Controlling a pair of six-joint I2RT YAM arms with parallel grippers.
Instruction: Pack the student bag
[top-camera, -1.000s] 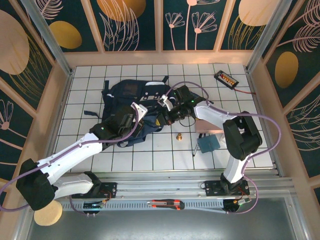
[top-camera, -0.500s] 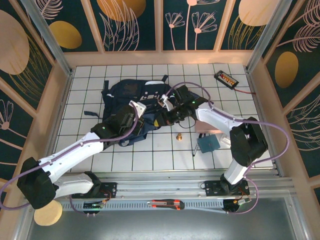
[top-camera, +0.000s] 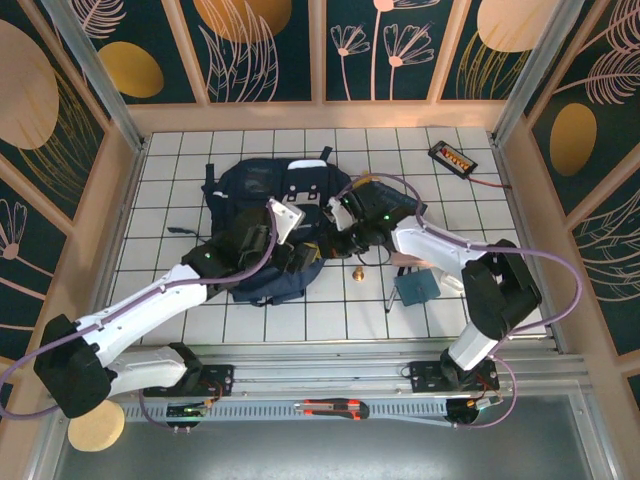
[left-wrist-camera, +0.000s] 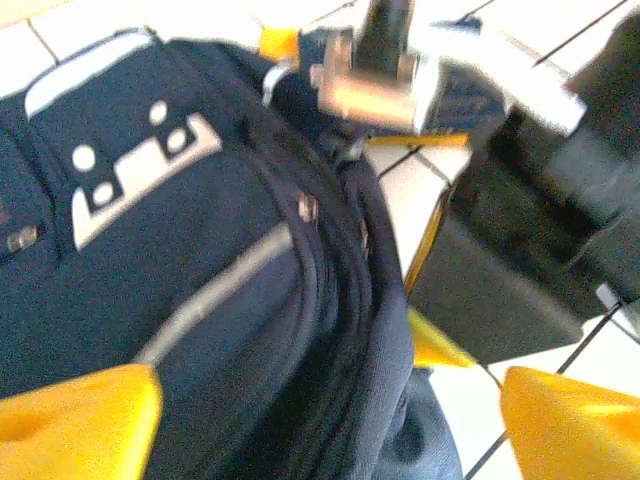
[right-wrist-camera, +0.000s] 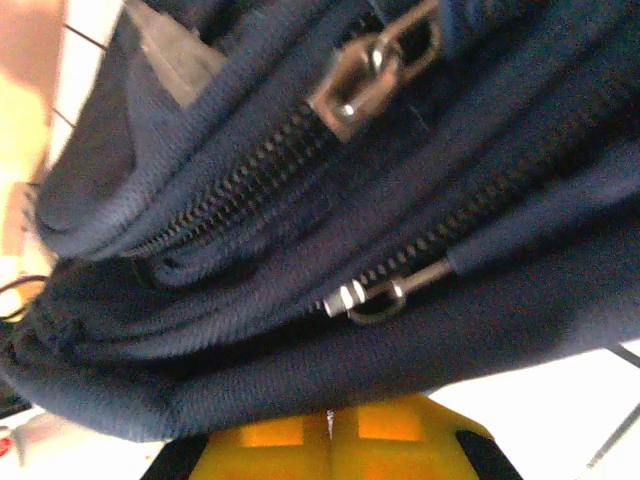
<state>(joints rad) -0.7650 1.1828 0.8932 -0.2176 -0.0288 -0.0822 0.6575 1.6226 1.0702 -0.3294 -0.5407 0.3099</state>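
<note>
- The left gripper (left-wrist-camera: 320, 430) has just let go. Its yellow fingers (left-wrist-camera: 75, 420), closed a moment ago, now stand wide apart at the two lower corners of the left wrist view, with the student bag (top-camera: 255, 200) lying loose between them.
- The right gripper (right-wrist-camera: 330, 435) stays pressed together at the bottom of its wrist view, hard against the bag's lowest fold. I cannot tell whether any fabric is caught in it.
- In the top view the bag has slumped and spread toward the lower edge of the frame.
- Both zip lines by the zip pulls (right-wrist-camera: 375, 65) look shut, and a teal pad (top-camera: 415, 288) and a small brass piece (top-camera: 357, 272) lie outside on the tiles. Packing proper seems not yet begun, and the left arm is free to take a new hold.
- The bag lies face up on the tiled table (top-camera: 450, 200), left of centre in the top view.
- Its long axis runs top to bottom in that frame, leaning slightly lower right. The grey patch (top-camera: 255, 180) sits at the upper end, so the top of the bag probably points away from the arms.
</note>
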